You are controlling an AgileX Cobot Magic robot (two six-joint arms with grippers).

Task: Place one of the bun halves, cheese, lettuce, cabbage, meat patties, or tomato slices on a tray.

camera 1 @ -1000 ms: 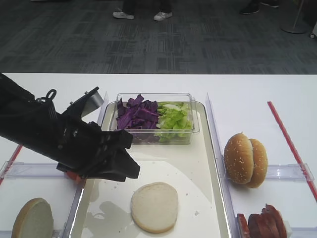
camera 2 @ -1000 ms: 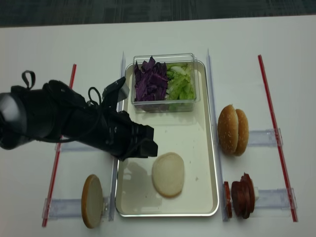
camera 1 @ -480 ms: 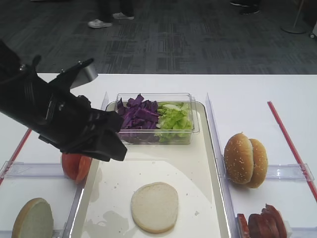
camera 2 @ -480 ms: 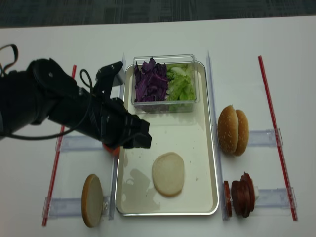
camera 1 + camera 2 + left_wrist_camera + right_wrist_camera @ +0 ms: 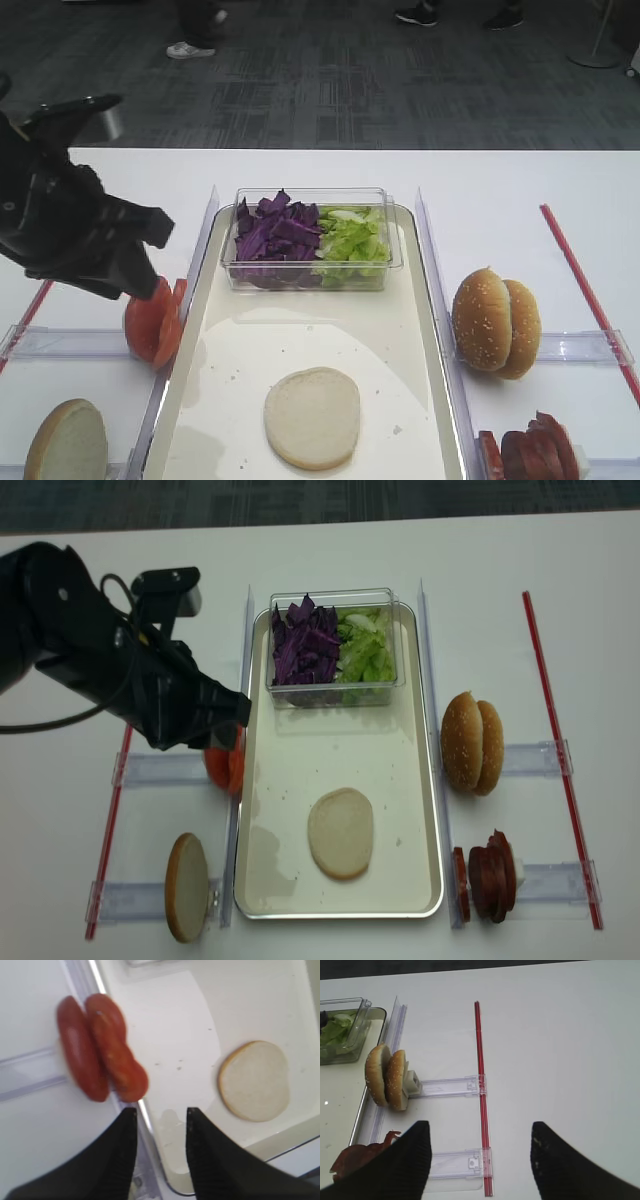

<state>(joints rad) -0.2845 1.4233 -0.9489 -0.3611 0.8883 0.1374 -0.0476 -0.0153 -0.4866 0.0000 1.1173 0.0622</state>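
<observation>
One pale bun half point(image 5: 312, 417) point(image 5: 340, 832) point(image 5: 254, 1081) lies flat on the cream tray point(image 5: 400, 330) point(image 5: 400, 770). A second bun half point(image 5: 187, 886) stands on edge left of the tray. Tomato slices point(image 5: 152, 320) point(image 5: 100, 1052) stand by the tray's left rim. My left gripper point(image 5: 161, 1112) point(image 5: 215, 720) hovers over that rim, open and holding nothing. Cabbage point(image 5: 272, 232) and lettuce point(image 5: 348, 240) fill a clear tub at the tray's far end. Meat patties point(image 5: 487, 875) point(image 5: 357, 1160) sit right of the tray. My right gripper point(image 5: 480, 1127) is open above bare table. Cheese is out of view.
Two sesame buns point(image 5: 495, 322) point(image 5: 387, 1077) stand on edge right of the tray. Clear plastic holders point(image 5: 535, 758) and red strips point(image 5: 560, 750) point(image 5: 480, 1085) run along both sides. People's feet show on the floor beyond the table.
My left arm has pulled back up and to the left, off the tray, uncovering the tomato slices. The bun half on the tray has not moved.
</observation>
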